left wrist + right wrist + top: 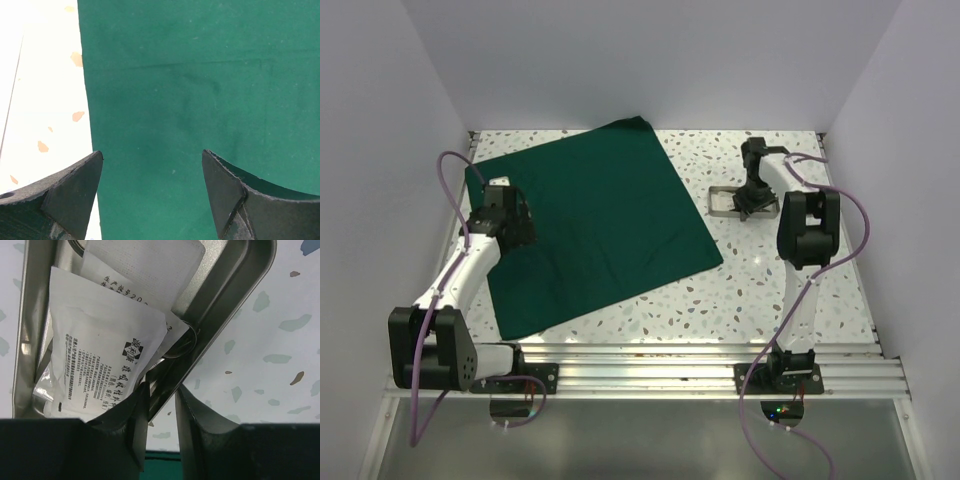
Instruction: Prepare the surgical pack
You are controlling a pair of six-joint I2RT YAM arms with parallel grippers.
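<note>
Top view: The green drape (595, 220) lay flat and open on the table (770, 290), seemingly spread to receive the steel tray (722, 203), which sat near its right edge.
Left wrist view: The left fingers (75, 195) stood apart above the drape beside a cloth edge, holding nothing.
Right wrist view: The right fingers (135, 430) were clamped on the tray's near wall, likely to drag it clothward. White packets (105, 345), a gauze pad (150, 265) and instrument ring handles (182, 342) crowded inside, liable to shift.

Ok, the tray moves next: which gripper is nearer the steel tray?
Right. The right gripper grips the steel tray by its rim; the left gripper is far off, open over the green drape's left edge.
</note>
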